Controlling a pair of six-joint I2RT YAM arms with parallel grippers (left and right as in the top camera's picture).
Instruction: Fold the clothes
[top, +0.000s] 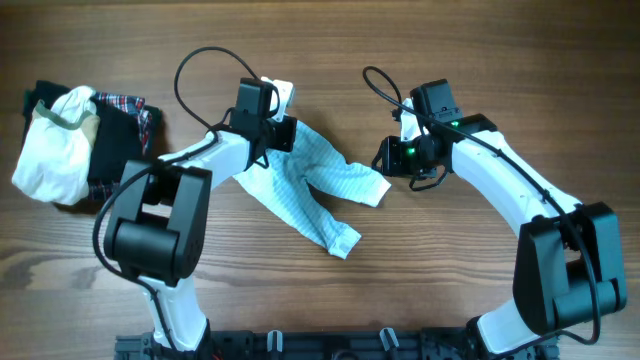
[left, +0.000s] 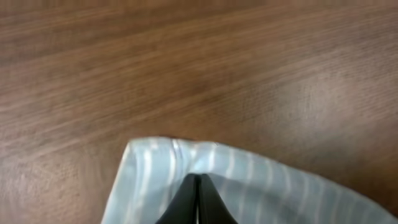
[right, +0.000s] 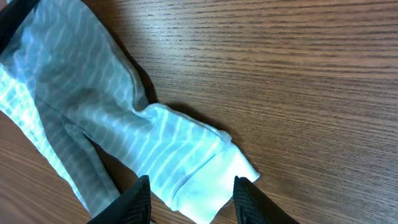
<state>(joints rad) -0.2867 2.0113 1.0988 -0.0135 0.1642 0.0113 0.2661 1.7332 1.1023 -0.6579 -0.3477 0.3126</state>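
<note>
The left tool is clenched on the edge of a pale blue striped garment, its two dark fingers pressed together with the cloth pinched between them. The right tool is released, with its fingers spread apart on either side of the garment's white cuff; whether they touch the cloth cannot be told.

The garment lies crumpled near the middle of the wooden tabletop, between the two arms. One part runs toward the right tool and another trails toward the near edge.

Well apart, at the far left of the tabletop, sits a pile of clothes with a white piece on top, over dark and plaid fabric.
</note>
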